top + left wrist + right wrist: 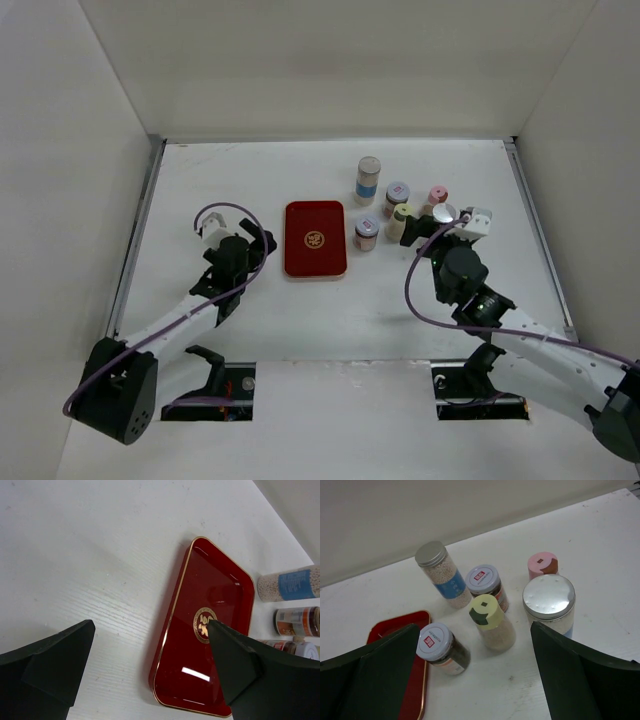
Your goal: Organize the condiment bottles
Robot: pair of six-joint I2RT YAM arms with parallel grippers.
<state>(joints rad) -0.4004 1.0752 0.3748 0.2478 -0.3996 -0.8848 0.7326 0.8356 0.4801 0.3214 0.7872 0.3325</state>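
Six condiment bottles stand right of the dark-red tray [315,238]. They are a tall blue-label jar [368,180], a white-capped jar [397,197], a pink-capped one [436,198], a cream-capped one [399,222], a second white-capped jar [366,233] and a silver-capped jar [443,214]. My right gripper [428,232] is open and empty, just near of them. In its wrist view the gripper [474,627] frames the cream-capped bottle [490,620], with the silver-capped jar [549,602] at the right finger. My left gripper [243,252] is open and empty, left of the tray [215,580].
White walls enclose the table on three sides. The tray's near corner lies right of the left gripper [55,655]. The blue-label jar [290,584] and a red-white-label jar [297,621] show beyond the tray. The tray's edge [417,690] sits by the right gripper's left finger.
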